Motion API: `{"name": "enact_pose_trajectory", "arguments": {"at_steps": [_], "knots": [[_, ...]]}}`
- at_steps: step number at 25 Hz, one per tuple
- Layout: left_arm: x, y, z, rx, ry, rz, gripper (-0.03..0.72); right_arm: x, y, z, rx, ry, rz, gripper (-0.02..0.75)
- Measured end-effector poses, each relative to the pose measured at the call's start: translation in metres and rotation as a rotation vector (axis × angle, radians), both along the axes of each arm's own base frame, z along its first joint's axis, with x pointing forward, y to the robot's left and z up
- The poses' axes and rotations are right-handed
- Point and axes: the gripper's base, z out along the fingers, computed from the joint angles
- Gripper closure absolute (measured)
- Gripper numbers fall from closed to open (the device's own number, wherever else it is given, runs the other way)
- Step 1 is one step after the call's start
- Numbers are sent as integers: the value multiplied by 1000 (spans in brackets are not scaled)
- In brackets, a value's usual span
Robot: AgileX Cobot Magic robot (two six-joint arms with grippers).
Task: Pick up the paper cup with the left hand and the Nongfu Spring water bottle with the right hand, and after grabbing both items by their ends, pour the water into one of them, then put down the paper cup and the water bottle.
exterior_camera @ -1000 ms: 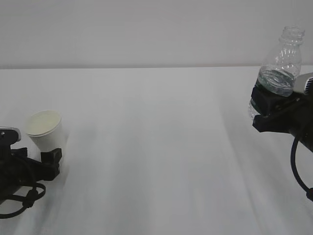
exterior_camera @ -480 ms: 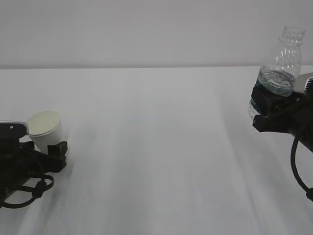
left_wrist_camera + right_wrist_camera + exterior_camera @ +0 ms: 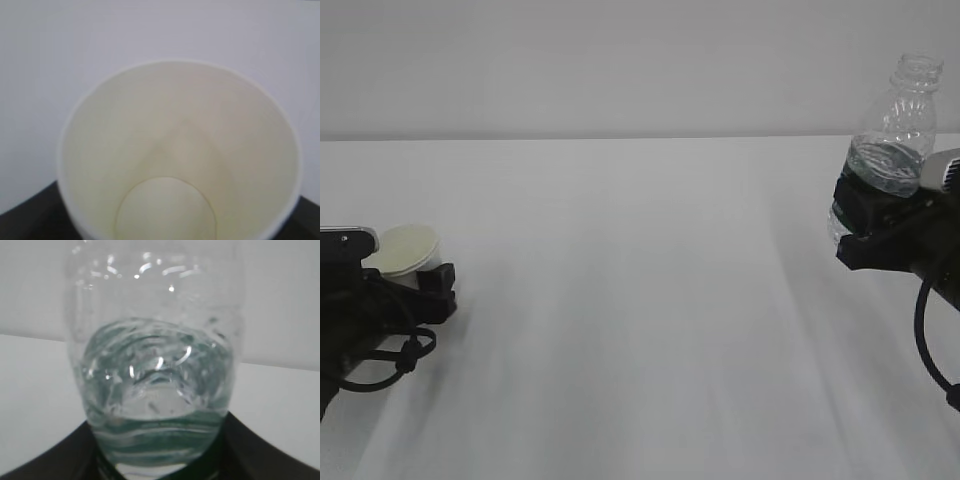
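We see left hand (image 3: pixel 380 305) low at left edge of tabletop (image 3: pixel 640 300), fingers spread wide around paper cup (image 3: pixel 405 252), cup seated between them, grip looks light

Right hand (image 3: pixel 880 225) at far right, fingers half closed on Nongfu Spring water bottle (image 3: pixel 895 130), held upright above tabletop, water inside, no cap

Risks, our judgement: thin cup could crush or slip from loose hold; open bottle could spill if tilted before mouths line up

Count: one cup, one bottle, two hands

My desk (image 3: pixel 640 300) is a plain white surface running back to a pale wall (image 3: pixel 620 60). I cannot tell whether the paper cup (image 3: pixel 405 252) at its left edge rests on it.
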Motion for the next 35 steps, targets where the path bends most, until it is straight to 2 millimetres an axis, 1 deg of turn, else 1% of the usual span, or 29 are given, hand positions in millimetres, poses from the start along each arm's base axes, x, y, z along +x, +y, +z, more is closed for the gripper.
{"name": "enact_pose_trajectory", "arguments": {"at_steps": [3,8,17,24,32,35], "knots": [[1,0,-6,5,15,4,75,0,0,0,0,0,0,377],[1,0,-9,8,23,0,93,0,0,0,0,0,0,377],[3,0,-9,7,19,0,100,0,0,0,0,0,0,377],[10,-3,-6,-2,-7,0,100,0,0,0,1,0,0,378],[10,-3,-6,-2,-7,0,101,0,0,0,1,0,0,378],[10,-3,-6,-2,-7,0,114,0,0,0,1,0,0,378]]}}
